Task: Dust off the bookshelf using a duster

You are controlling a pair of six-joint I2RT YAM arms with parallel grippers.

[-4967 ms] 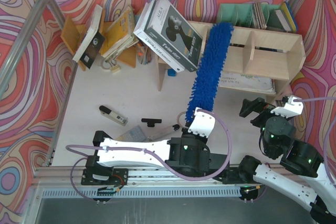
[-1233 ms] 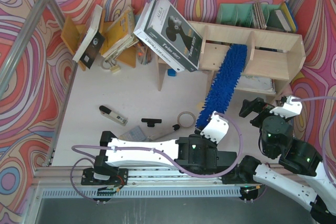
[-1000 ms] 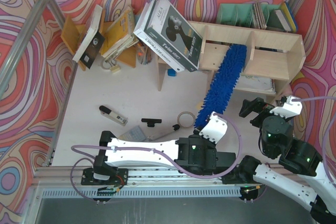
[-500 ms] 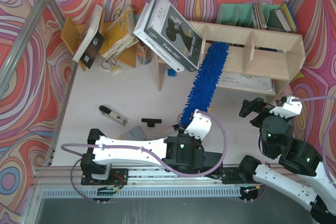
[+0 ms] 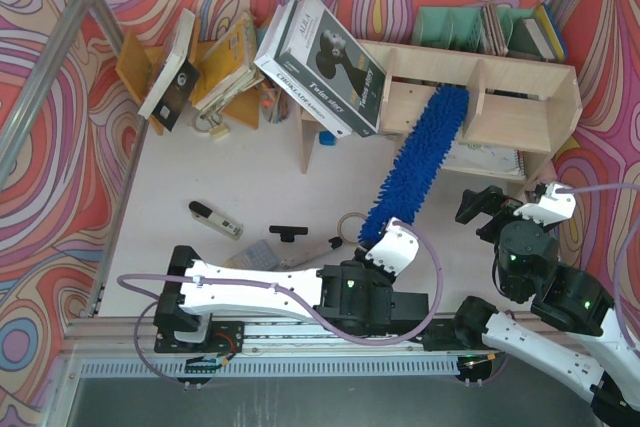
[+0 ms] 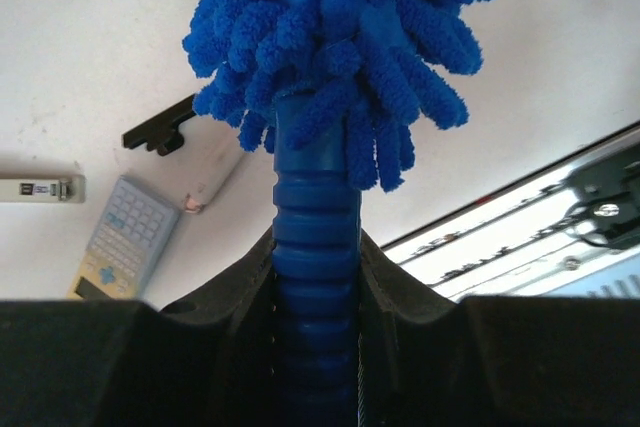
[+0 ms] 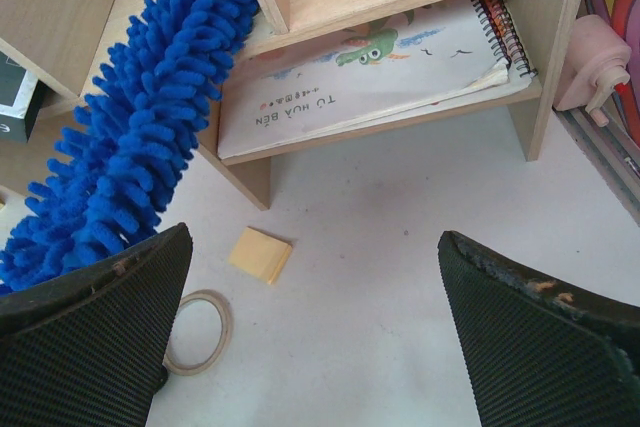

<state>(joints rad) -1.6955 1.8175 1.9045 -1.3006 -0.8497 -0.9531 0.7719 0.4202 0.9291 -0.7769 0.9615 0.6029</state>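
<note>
The bright-blue fluffy duster (image 5: 420, 159) slants up from my left gripper (image 5: 378, 243), its tip lying on the pale plywood bookshelf (image 5: 520, 107) by the middle divider. In the left wrist view the jaws are shut on the ribbed blue handle (image 6: 316, 247) with the strands above. In the right wrist view the duster (image 7: 140, 147) crosses the shelf's front edge (image 7: 380, 117). My right gripper (image 5: 487, 209) is open and empty, over the floor in front of the shelf's right end; its pads (image 7: 90, 337) stand wide apart.
A large tilted box (image 5: 322, 65) leans on the shelf's left end. A spiral notebook (image 7: 370, 72) lies in the lower compartment. A tape ring (image 7: 197, 332) and yellow sticky notes (image 7: 260, 254) lie on the floor. A calculator (image 6: 115, 247), black clip (image 5: 288, 233) and books (image 5: 200, 62) lie left.
The duster swung left over the shelf half a second ago, then came back right; its tip is on the shelf by the divider again. The right arm has not moved.
</note>
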